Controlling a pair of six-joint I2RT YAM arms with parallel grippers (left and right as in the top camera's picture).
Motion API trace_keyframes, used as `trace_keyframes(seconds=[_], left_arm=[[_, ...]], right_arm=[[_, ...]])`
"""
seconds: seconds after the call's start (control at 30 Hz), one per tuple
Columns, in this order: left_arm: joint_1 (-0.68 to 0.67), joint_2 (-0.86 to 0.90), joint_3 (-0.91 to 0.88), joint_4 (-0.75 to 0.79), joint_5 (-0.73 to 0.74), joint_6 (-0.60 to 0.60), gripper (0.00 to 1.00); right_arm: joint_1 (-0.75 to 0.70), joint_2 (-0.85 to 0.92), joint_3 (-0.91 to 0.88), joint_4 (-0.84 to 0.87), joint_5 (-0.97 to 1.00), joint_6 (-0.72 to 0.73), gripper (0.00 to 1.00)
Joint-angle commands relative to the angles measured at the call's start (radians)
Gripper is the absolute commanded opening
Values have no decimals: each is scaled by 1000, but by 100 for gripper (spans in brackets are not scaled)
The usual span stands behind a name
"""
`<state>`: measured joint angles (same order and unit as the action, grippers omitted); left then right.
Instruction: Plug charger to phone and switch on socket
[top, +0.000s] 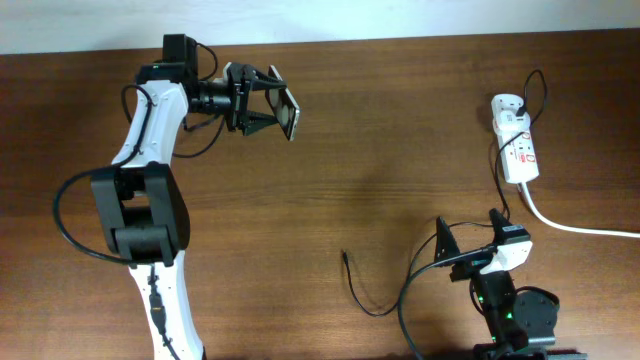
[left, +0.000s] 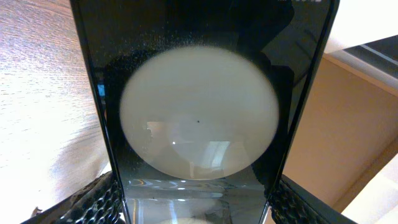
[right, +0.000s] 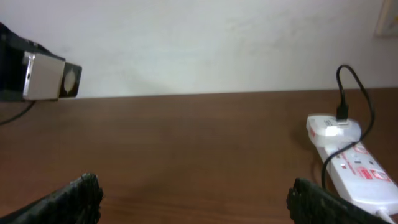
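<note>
Filling the left wrist view, the phone (left: 199, 118) sits clamped by its edges between the left gripper's (top: 282, 112) fingers (left: 93, 202), screen towards the camera. The right gripper (top: 470, 232) is spread wide and holds nothing. The socket (right: 351, 163) lies ahead of it to its right, and the charger (top: 358, 292) ends in a free plug tip on the table (top: 380, 180) off to its left.

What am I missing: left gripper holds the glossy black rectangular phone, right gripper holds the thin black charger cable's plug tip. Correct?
Not quite. Right gripper is open and empty; overhead shows the thin black charger cable's tip lying on the table. Left gripper holds the phone.
</note>
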<state>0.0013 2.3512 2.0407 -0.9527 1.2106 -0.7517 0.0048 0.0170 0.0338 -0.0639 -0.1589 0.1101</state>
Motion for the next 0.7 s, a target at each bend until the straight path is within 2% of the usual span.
trace_keyframes(seconds=[0.0, 0.07, 0.27, 0.33, 0.37, 0.47, 0.67], left_arm=[[0, -14, 25, 2, 31, 16, 0], [0, -14, 25, 2, 31, 17, 0], [0, -14, 25, 3, -10, -15, 0], [-1, -14, 25, 22, -15, -31, 0], [-5, -14, 25, 43, -15, -55, 0], [-41, -14, 25, 87, -53, -128, 0], [-151, -14, 25, 266, -109, -323, 0]], right_arm=[[8, 122, 183, -71, -32, 40, 99], [8, 316, 333, -141, -63, 18, 99], [11, 1101, 977, -466, -272, 19, 99], [25, 1236, 1063, -470, -355, 19, 99], [41, 1323, 1083, -415, -422, 23, 99], [80, 1429, 1083, -290, -583, 23, 99], [138, 1447, 1083, -214, -581, 22, 99]])
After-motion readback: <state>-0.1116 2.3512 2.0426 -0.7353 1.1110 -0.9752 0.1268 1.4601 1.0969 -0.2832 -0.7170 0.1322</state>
